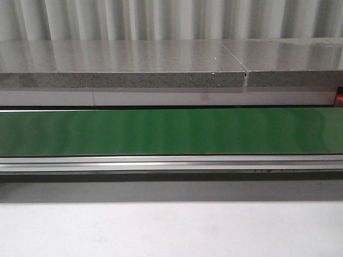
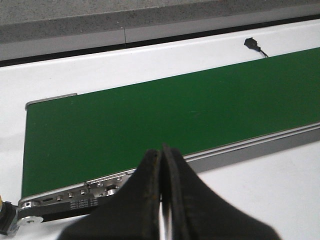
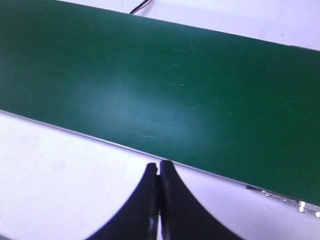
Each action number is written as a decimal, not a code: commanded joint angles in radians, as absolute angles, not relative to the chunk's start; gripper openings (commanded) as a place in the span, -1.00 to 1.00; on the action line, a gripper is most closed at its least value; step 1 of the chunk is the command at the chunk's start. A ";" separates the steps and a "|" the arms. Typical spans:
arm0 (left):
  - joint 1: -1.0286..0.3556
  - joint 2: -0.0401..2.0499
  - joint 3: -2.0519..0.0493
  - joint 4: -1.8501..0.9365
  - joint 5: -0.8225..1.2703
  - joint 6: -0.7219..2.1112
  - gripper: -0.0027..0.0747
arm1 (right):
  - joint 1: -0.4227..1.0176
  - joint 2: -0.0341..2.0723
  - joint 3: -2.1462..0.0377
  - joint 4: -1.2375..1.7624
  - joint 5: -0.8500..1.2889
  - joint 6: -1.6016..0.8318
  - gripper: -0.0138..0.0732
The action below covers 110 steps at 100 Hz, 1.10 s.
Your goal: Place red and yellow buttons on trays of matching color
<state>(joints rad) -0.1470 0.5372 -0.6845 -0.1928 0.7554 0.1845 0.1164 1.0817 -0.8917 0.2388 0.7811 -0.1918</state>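
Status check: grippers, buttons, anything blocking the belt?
Left gripper shut, empty. Right gripper shut, empty. No buttons or trays in view. Green belt bare.

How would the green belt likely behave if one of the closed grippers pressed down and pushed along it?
The green belt looks flat and taut in its metal frame, so it would probably give little. Its sheen suggests a smooth surface, so the left gripper or right gripper might slide across it. Being a conveyor, it may move rather than resist.

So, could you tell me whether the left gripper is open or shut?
Shut: the left gripper has its black fingers pressed together, holding nothing.
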 commanded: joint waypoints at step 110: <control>-0.156 0.542 -0.706 -0.213 0.620 0.187 -0.98 | 0.119 0.268 -0.490 0.275 0.654 -0.273 -0.84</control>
